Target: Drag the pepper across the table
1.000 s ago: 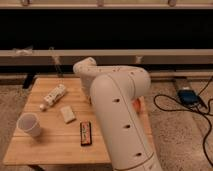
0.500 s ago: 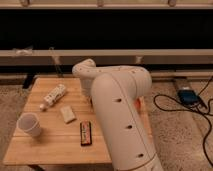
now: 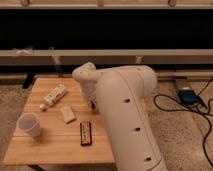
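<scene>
Speckled floor (image 3: 12,105), dark wall (image 3: 110,30) w/ pale rails (image 3: 150,52), cables (image 3: 170,107) rt.

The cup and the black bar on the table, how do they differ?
The cup is white and round, standing upright; the black bar is dark with red markings, lying flat. The cup sits by the left edge of the table; the black bar lies nearer the middle. Both rest on it, apart from the hand, which is low beyond the bar.

1 white arm (image 3: 125,117) bent forward and down, gripper in sight just below its rounded joint.
</scene>
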`<action>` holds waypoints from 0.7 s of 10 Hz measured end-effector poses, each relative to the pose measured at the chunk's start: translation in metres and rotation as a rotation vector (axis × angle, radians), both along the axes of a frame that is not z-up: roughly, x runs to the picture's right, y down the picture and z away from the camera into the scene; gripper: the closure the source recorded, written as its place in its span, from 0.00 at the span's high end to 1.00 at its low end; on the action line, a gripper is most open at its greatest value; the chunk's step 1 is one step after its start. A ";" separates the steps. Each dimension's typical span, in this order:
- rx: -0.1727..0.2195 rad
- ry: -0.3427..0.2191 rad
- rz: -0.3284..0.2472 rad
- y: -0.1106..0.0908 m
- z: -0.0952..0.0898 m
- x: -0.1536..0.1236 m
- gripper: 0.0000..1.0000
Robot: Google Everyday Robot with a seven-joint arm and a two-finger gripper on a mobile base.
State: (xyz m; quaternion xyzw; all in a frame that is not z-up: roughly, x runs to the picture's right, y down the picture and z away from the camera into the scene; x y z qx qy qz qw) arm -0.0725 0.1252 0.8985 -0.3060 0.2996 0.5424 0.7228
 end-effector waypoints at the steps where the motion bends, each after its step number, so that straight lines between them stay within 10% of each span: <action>1: -0.006 -0.007 -0.007 0.008 -0.006 0.005 0.00; 7: -0.026 -0.042 -0.026 0.040 -0.035 0.033 0.20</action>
